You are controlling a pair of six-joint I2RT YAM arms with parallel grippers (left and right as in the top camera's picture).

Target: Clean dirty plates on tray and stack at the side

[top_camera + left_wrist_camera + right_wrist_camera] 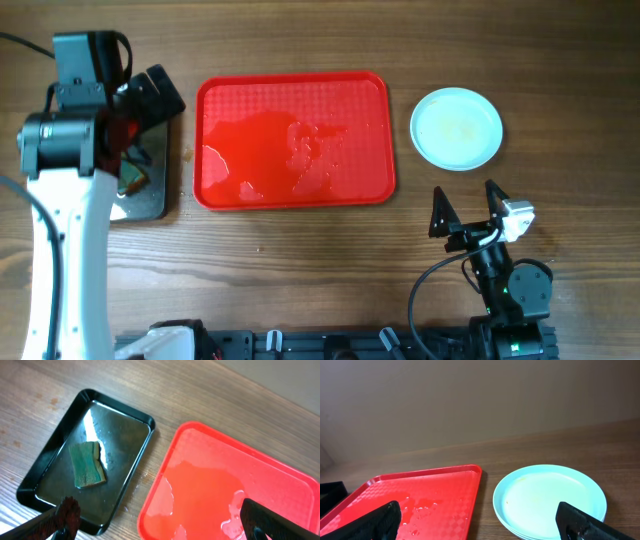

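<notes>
The pale blue plates (457, 128) sit stacked on the wood to the right of the red tray (293, 88); the right wrist view shows the stack (550, 497) beside the tray (450, 490). The tray holds no plates, only puddles of water. My left gripper (140, 110) is open and empty, raised over the gap between the black metal tray (150, 200) and the red tray (200, 460). My right gripper (468, 208) is open and empty, pulled back near the table's front edge, below the stack.
The black metal tray (60, 440) left of the red tray holds a green sponge (87, 464) in shallow water. Water drops lie on the wood between the two trays.
</notes>
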